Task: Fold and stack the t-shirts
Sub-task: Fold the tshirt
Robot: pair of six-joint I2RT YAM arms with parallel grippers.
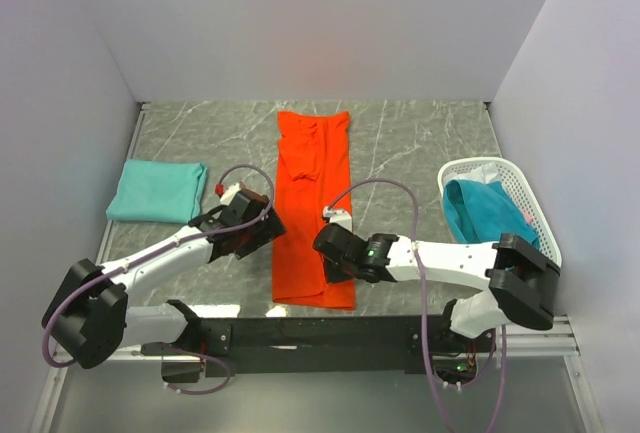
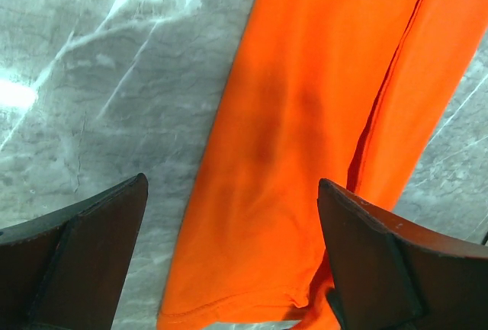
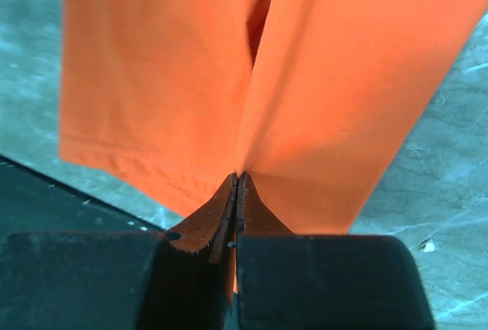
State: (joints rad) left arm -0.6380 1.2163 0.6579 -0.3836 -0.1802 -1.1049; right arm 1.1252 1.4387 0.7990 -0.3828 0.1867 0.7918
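The orange-red t-shirt (image 1: pixel 314 193) lies as a long narrow strip down the middle of the table, hem toward the arms. My right gripper (image 1: pixel 335 275) is shut on a pinch of its cloth just inside the near hem; in the right wrist view the orange-red t-shirt (image 3: pixel 152 78) rises in a crease from the closed right gripper (image 3: pixel 238 177). My left gripper (image 1: pixel 268 236) hangs open over the strip's left edge, and the orange-red t-shirt (image 2: pixel 305 78) shows between the spread fingers of the left gripper (image 2: pixel 232 181), which hold nothing. A folded teal t-shirt (image 1: pixel 157 191) rests at the left.
A white lattice basket (image 1: pixel 490 165) stands at the right with a crumpled teal t-shirt (image 1: pixel 478 208) and a bit of pink cloth (image 1: pixel 527 215) inside. Grey marble table (image 2: pixel 91 101) surrounds the strip. White walls close in three sides; a black rail (image 1: pixel 340 333) runs along the near edge.
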